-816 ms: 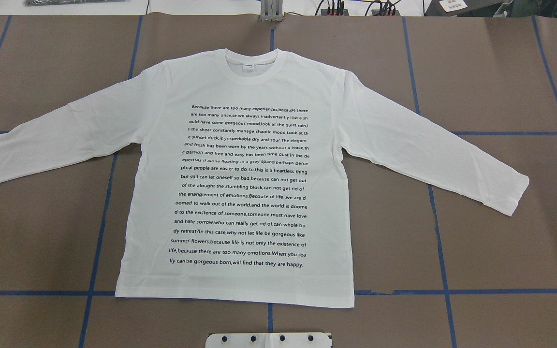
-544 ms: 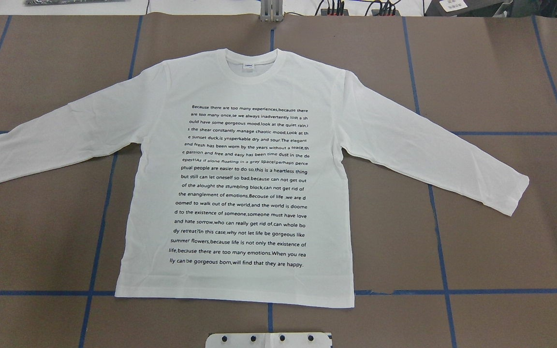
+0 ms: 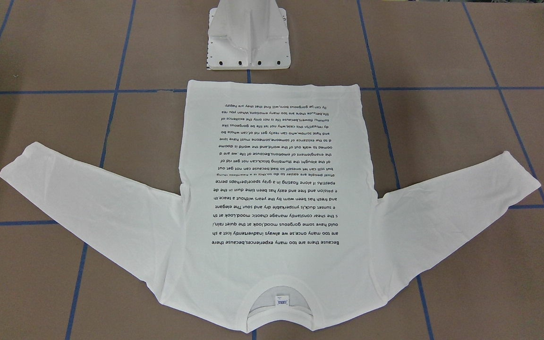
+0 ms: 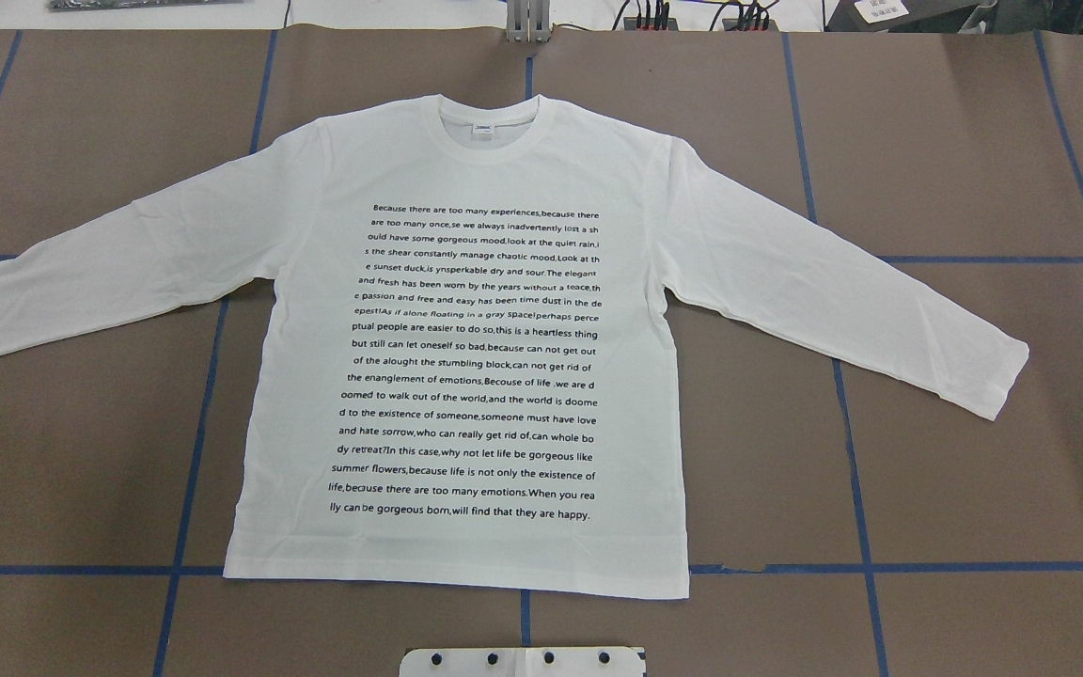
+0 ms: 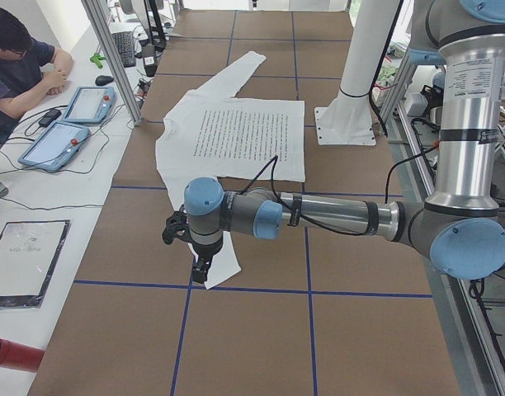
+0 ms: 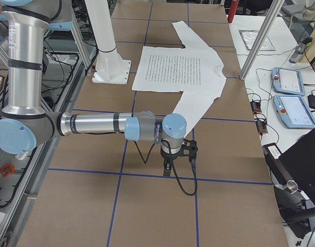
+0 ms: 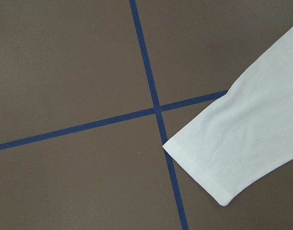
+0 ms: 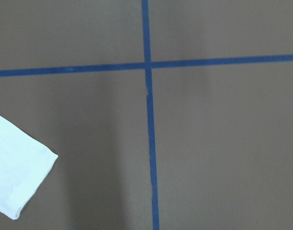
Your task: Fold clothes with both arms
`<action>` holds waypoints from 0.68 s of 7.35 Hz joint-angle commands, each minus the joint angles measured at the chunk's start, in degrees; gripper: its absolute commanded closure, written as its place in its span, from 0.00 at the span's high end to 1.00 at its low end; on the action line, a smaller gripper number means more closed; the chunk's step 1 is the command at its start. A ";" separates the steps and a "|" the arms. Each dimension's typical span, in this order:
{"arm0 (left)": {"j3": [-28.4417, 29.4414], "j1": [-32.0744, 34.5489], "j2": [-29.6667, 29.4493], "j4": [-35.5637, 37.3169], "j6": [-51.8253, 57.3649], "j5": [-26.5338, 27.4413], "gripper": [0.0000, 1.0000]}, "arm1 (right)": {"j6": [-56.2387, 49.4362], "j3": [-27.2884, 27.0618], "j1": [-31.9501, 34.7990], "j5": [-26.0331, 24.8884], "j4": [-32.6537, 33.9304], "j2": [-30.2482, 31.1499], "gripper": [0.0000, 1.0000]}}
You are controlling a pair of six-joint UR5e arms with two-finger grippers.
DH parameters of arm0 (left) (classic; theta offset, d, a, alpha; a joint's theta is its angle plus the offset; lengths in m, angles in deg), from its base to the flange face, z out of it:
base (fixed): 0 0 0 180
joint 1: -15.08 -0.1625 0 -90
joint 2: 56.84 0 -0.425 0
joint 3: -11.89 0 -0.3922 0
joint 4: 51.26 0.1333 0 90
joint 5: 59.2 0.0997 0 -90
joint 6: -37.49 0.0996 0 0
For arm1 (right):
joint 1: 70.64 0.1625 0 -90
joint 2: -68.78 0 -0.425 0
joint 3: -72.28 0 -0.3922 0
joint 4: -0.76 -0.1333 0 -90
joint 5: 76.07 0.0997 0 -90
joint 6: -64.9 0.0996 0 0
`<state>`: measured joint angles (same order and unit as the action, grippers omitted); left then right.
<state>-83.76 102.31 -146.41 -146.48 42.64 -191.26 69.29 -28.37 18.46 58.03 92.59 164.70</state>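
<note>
overhead exterior shows one t-shirt (image 4: 466,376) flat; left claw (image 5: 201,271) and right claw (image 6: 168,169): cannot tell.

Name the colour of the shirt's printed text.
Black text on the white T-shirt; clearest in the overhead exterior view.

Silver-grey tubular arms (image 5: 335,216), light blue joint caps (image 5: 205,196), black cables (image 6: 195,177)

the t-shirt (image 4: 466,376) lies flat on the table (image 4: 974,141), its hem nearest the pedestal (image 4: 523,662).
</note>
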 commanded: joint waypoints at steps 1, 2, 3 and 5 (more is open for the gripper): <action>-0.33 -0.73 -2.60 -2.31 -0.14 -0.13 1.00 | 0.00 0.62 -0.76 2.29 -4.55 -0.48 1.00; -0.16 -1.18 -2.45 -3.03 -0.14 -0.31 1.00 | 0.09 1.41 -1.38 2.83 -5.34 -1.17 1.00; 0.19 -1.18 -2.62 -3.30 -0.49 -0.22 1.00 | 3.14 1.68 -2.87 3.10 -9.70 -0.92 1.00; 1.42 -1.27 -5.16 -3.04 -0.67 -0.31 1.00 | 17.53 2.03 -11.45 1.79 -19.10 -0.56 1.00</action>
<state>-83.28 101.10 -150.28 -149.63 42.14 -191.50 79.28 -26.60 11.96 60.53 79.18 163.95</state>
